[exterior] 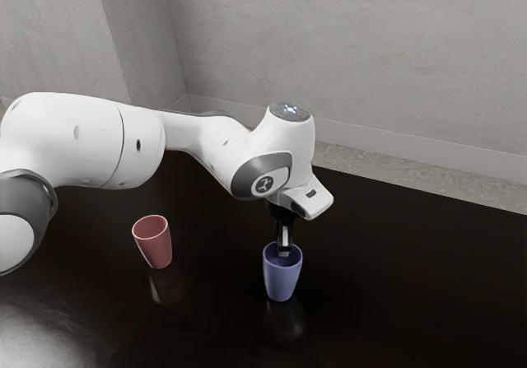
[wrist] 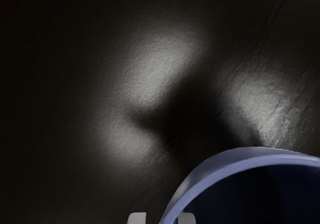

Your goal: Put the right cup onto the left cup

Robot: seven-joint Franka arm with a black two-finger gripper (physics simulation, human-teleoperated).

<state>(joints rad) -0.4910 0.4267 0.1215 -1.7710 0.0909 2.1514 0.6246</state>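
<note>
the tool (wrist: 162,218) straddles the rim of the blue cup (exterior: 282,281) — one finger inside, one outside, spread and not pinching — and that cup stands upright on the surface (exterior: 403,277); the red cup (exterior: 155,246) is well apart, toward the exterior view's left, so the carry should go that way

Two cups borne upright on worktop (exterior: 412,286), well apart. One cup (exterior: 154,244) placed toward exterior view's left; other cup (exterior: 282,281) set to exterior view's right of it and nearer camera. Other cup overhung by tool (exterior: 285,249), rim straddled: one fingertip set inside mouth, one outside, wall of cup seen between them in wrist view. Arm (exterior: 78,142) extended over worktop from exterior view's left. Beyond worktop's far edge, floor (exterior: 412,176) seen; behind floor, room wall (exterior: 354,55) set.
</note>
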